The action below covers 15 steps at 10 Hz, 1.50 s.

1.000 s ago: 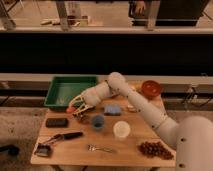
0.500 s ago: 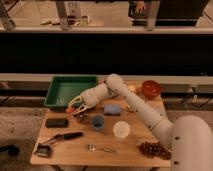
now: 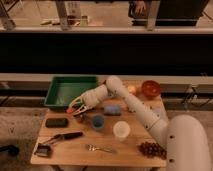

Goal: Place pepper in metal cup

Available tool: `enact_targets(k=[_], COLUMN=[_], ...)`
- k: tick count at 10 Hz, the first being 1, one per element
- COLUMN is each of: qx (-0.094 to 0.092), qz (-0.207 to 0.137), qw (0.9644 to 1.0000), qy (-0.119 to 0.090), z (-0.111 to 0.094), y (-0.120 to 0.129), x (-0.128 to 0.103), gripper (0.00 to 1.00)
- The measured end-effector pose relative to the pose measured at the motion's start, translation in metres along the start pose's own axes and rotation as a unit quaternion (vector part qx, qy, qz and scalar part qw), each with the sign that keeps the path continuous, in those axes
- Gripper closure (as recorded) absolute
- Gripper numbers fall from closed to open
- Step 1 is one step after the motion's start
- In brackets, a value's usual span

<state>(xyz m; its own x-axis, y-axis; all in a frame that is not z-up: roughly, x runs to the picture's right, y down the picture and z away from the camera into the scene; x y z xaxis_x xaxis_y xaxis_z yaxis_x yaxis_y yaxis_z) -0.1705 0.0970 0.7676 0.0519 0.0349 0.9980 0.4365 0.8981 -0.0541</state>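
So the gripper (image 3: 74,108) is hanging over the wooden table (image 3: 75,155) right at the front edge of the green tray (image 3: 70,90), jaws clamped on the little orange-red pepper (image 3: 70,110), which pokes out at its 9 o'clock tip. The metal cup (image 3: 83,119) sits on the table just below, roughly 5 o'clock from the gripper. The blue cup (image 3: 98,121) is right beside it at 3 o'clock, and the white cup (image 3: 120,130) is further off at 4.

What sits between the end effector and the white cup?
The blue cup, in the camera view. The end effector hovers by the front edge of the green tray; the white cup stands nearer the front of the table.
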Motion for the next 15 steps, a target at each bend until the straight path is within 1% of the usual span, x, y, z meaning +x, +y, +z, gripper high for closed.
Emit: enact_targets(k=[3, 4, 5, 6, 8, 9, 10, 11, 12, 13, 15], qx=[-0.002, -0.005, -0.007, -0.010, -0.018, -0.021, -0.022, -0.022, -0.022, -0.021, -0.021], qz=[0.007, 0.008, 0.010, 0.013, 0.024, 0.027, 0.034, 0.037, 0.039, 0.040, 0.041], qw=[1.0000, 1.0000, 0.9999, 0.9999, 0.9995, 0.9994, 0.9992, 0.9991, 0.9990, 0.9990, 0.9989], qy=[-0.002, -0.003, -0.003, -0.003, -0.003, -0.003, -0.003, -0.002, -0.001, -0.001, 0.001], z=[0.003, 0.004, 0.006, 0.007, 0.010, 0.011, 0.012, 0.011, 0.010, 0.009, 0.008], y=[0.003, 0.004, 0.005, 0.006, 0.008, 0.009, 0.010, 0.010, 0.011, 0.012, 0.013], x=[0.008, 0.010, 0.012, 0.017, 0.027, 0.029, 0.032, 0.034, 0.036, 0.037, 0.037], gripper=[1.00, 0.98, 0.92, 0.83, 0.61, 0.54, 0.41, 0.31, 0.24, 0.20, 0.20])
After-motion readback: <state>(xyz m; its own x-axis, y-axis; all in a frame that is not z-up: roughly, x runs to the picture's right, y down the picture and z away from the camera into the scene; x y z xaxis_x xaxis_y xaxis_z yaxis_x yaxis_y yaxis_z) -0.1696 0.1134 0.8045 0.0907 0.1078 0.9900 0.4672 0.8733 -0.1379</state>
